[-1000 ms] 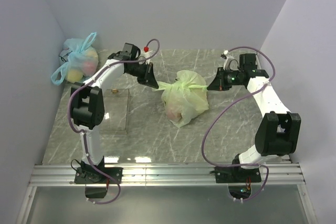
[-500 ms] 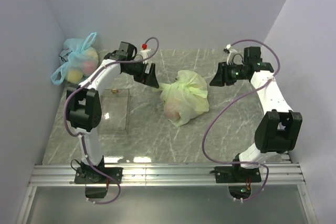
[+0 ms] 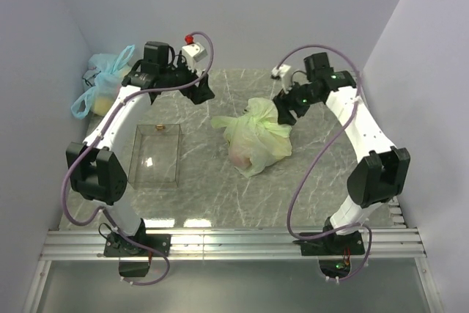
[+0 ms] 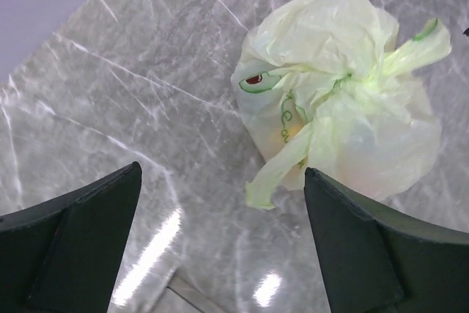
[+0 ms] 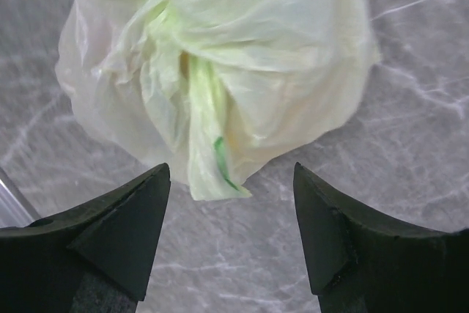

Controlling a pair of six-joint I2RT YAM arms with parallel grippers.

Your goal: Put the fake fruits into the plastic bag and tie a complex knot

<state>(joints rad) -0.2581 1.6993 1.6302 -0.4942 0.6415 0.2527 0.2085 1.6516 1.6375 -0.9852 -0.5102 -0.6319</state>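
The pale green plastic bag (image 3: 253,137) sits tied shut in the middle of the table, with a knot (image 4: 350,84) on top and loose handle ends (image 4: 272,175) hanging free. The fake fruits show only as dim reddish and yellow shades (image 3: 242,157) through its skin. My left gripper (image 3: 204,91) hovers to the bag's upper left, open and holding nothing; in its wrist view (image 4: 221,171) the bag (image 4: 337,108) lies ahead. My right gripper (image 3: 286,108) hovers open at the bag's upper right. In its wrist view (image 5: 231,168) a handle end (image 5: 209,174) hangs between the fingers, untouched.
A light blue knotted bag (image 3: 106,89) with pale fruits rests in the back left corner. A clear rectangular tray (image 3: 155,155) stands left of the green bag. Walls close in on the left, back and right.
Both grippers have opened and let go of the bag's handle ends. Both arms have lifted away, and the stretched handles have gone slack onto the bag.
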